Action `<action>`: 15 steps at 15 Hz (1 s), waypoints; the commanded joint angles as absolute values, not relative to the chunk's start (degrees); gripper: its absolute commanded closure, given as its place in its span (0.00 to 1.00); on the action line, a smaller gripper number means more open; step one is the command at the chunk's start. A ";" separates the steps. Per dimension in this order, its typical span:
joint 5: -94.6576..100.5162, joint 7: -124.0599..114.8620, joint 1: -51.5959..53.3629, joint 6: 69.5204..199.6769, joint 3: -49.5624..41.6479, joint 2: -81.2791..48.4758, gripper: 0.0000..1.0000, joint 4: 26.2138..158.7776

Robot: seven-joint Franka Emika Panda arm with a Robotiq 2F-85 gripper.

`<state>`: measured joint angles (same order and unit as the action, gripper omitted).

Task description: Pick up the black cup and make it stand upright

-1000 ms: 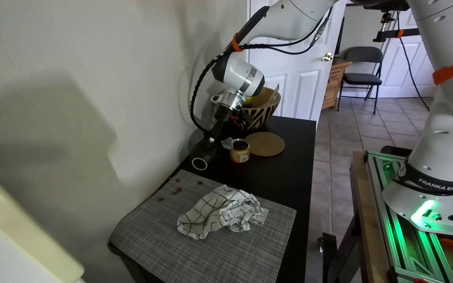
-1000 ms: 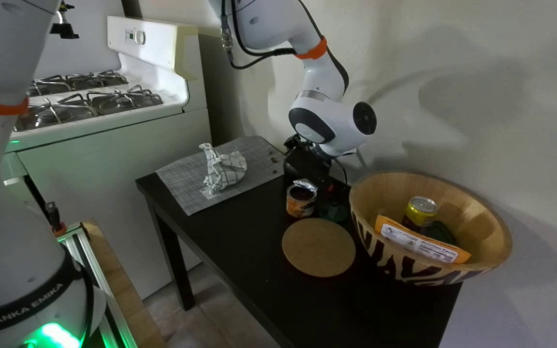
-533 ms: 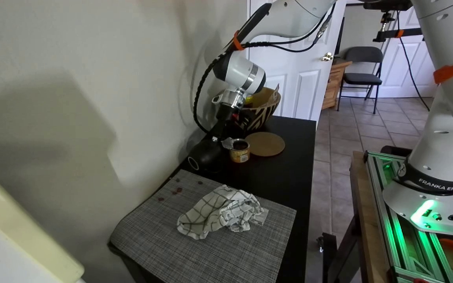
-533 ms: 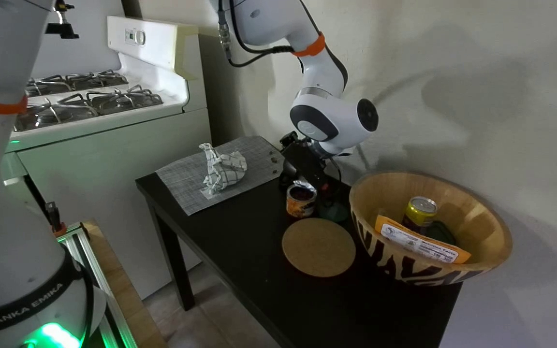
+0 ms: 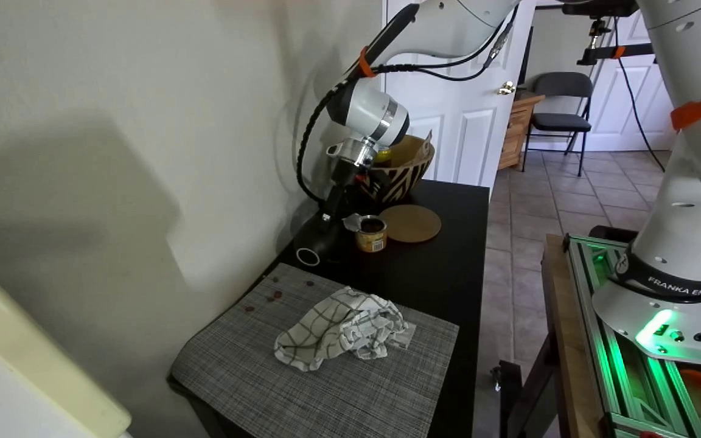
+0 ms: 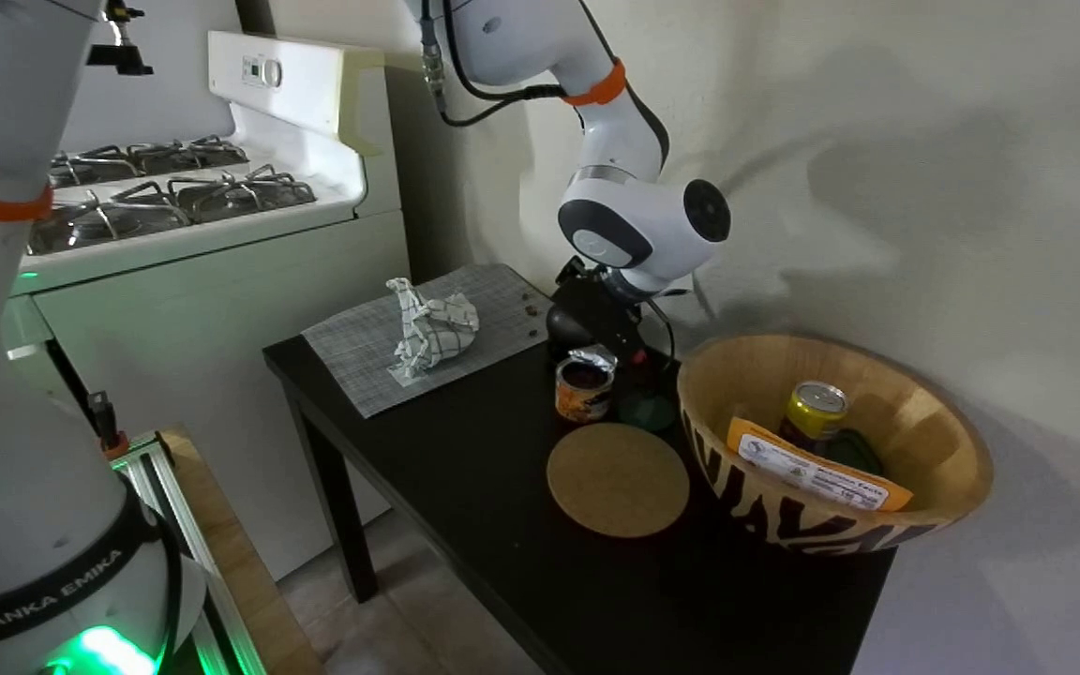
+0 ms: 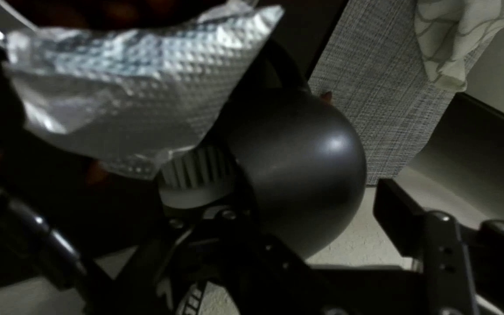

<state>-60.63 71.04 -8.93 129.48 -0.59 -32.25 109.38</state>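
Note:
The black cup [image 5: 321, 236] lies tilted on its side on the table near the wall. A pale ring marks its near end. In an exterior view, the cup [image 6: 566, 330] is partly hidden by my gripper [image 6: 604, 314]. In the wrist view, the cup's smooth dark side [image 7: 300, 153] sits between the fingers of my gripper [image 7: 306, 205], and a dark handle-like loop shows above it. The right finger is apart from the cup with a visible gap. The left finger is dark beside the cup's other side; whether it touches cannot be told. The gripper is open.
An open can [image 5: 371, 233] with a peeled foil lid [image 7: 138, 83] stands right beside the cup. A round brown board [image 6: 619, 480] and a patterned bowl [image 6: 835, 361] lie further along. A checked cloth [image 5: 341, 331] lies on the grey mat [image 5: 253, 359]. The wall is close behind.
The cup's ringed end swung toward the wall half a second ago and is back near its earlier place now. My gripper shifted slightly along with it.

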 commanded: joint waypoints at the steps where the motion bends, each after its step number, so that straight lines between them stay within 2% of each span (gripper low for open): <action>1: -61.57 72.99 -9.50 128.32 0.99 -31.76 0.56 109.50; 5: -60.49 73.04 -8.79 126.26 1.77 -30.97 0.88 109.13; 7: -58.71 71.72 -7.54 125.98 1.85 -30.50 0.98 108.62; 15: -34.87 54.15 3.05 135.66 1.65 -30.16 0.98 108.09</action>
